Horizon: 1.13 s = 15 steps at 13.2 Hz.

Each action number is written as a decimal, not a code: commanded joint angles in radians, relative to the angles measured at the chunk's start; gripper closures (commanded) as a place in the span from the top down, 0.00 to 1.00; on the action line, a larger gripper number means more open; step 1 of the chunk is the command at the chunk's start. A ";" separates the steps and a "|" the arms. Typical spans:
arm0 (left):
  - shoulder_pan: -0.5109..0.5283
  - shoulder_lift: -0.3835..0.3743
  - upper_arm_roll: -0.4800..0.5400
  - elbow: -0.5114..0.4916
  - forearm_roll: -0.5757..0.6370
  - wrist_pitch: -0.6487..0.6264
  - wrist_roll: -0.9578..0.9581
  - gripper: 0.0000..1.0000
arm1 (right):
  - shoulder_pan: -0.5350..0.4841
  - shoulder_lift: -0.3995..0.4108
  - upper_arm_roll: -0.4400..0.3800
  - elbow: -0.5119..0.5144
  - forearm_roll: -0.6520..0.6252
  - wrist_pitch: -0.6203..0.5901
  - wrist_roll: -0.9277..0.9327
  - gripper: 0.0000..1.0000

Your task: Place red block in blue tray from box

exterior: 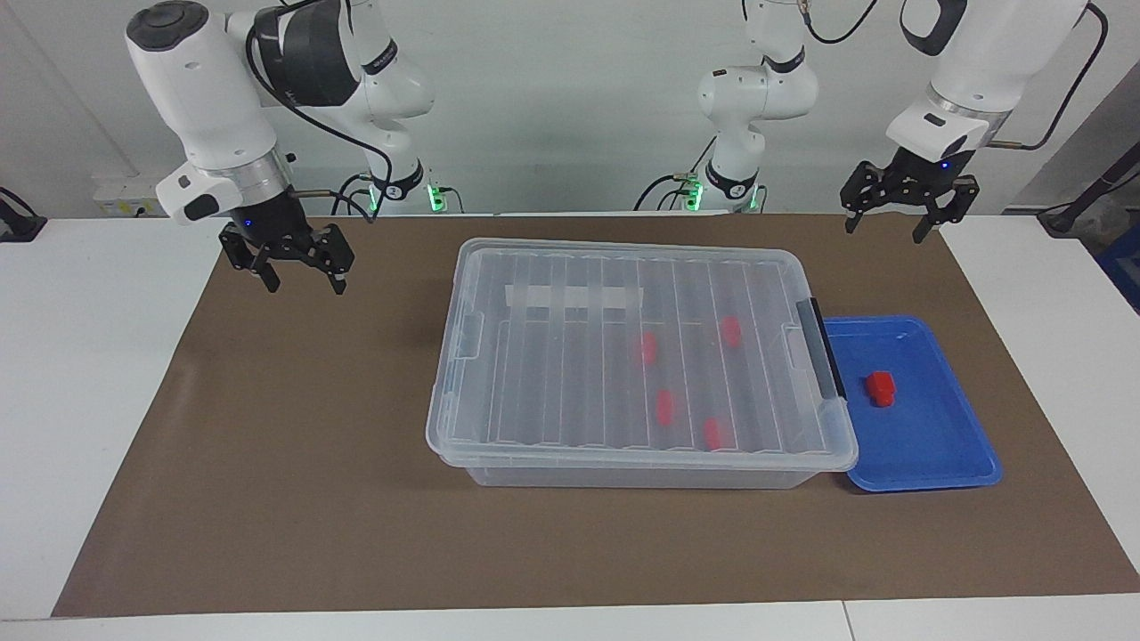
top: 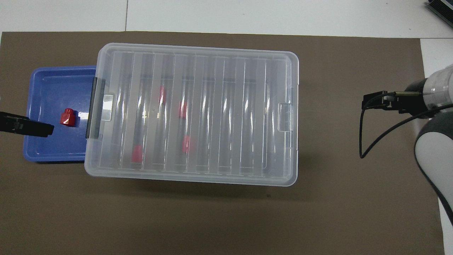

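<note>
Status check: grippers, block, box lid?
Left gripper open, empty, raised at the left arm's end near the blue tray. Right gripper open, empty, over the mat. Red block in tray. Box lid on, nothing blocking.

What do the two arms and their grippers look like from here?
Both arms are glossy white Franka arms with dark grey joint caps and bands. Each ends in a black two-finger gripper, the left gripper and the right gripper, with a small blue light above it on the wrist. A thin black cable loops from each wrist.
</note>
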 commanded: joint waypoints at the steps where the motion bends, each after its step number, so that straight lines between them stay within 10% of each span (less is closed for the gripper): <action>1: 0.000 -0.017 0.004 -0.005 -0.011 -0.015 -0.009 1.00 | -0.011 0.033 0.007 0.071 -0.037 -0.052 0.007 1.00; 15: 0.000 -0.017 0.004 -0.004 -0.011 -0.018 -0.009 1.00 | -0.034 0.032 0.008 0.083 -0.031 -0.101 0.007 1.00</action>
